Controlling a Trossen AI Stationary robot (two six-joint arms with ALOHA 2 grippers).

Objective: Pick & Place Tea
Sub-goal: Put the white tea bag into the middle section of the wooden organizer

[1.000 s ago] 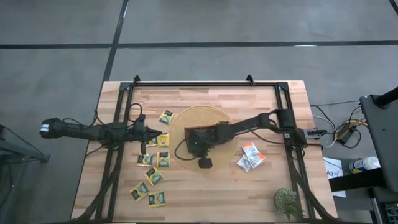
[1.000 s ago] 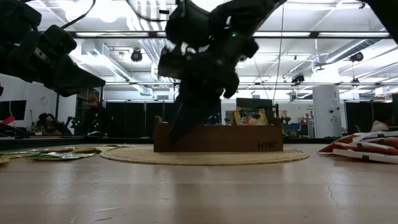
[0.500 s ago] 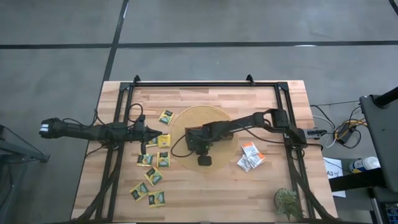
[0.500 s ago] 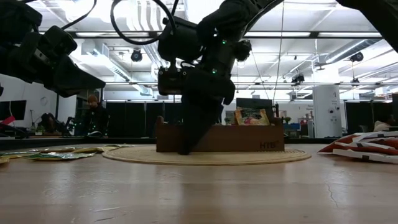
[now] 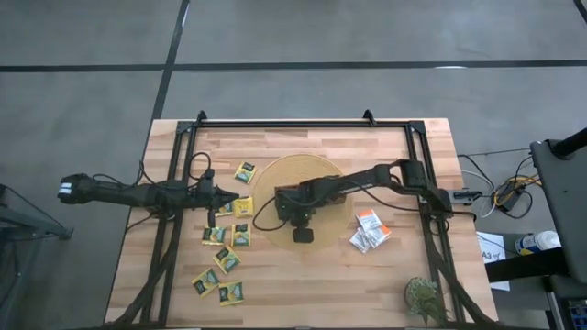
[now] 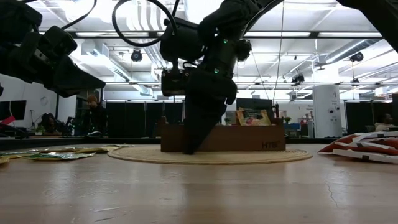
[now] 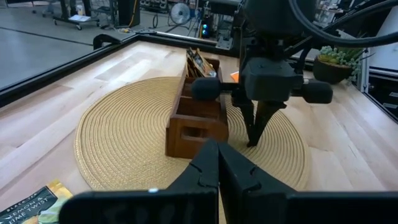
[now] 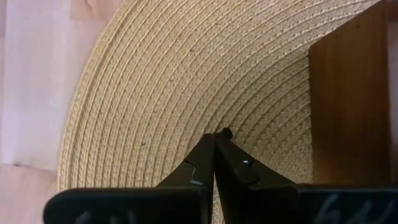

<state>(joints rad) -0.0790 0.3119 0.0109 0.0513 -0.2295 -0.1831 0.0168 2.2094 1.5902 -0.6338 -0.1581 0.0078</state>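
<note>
Yellow-green tea packets (image 5: 225, 258) are lying scattered on the tabletop (image 5: 303, 284) under the closed, empty left pincer (image 5: 240, 203). The right pincer (image 7: 255, 140) is pressing shut, empty, onto the woven mat (image 8: 161, 93) beside the wooden tray (image 7: 194, 115). Orange-white packets (image 5: 371, 229) are resting farther right.

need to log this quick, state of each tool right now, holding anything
Left tool: closed, empty, above the scattered tea packets.
Right tool: closed, empty, tips down on the mat beside the wooden tray.
</note>
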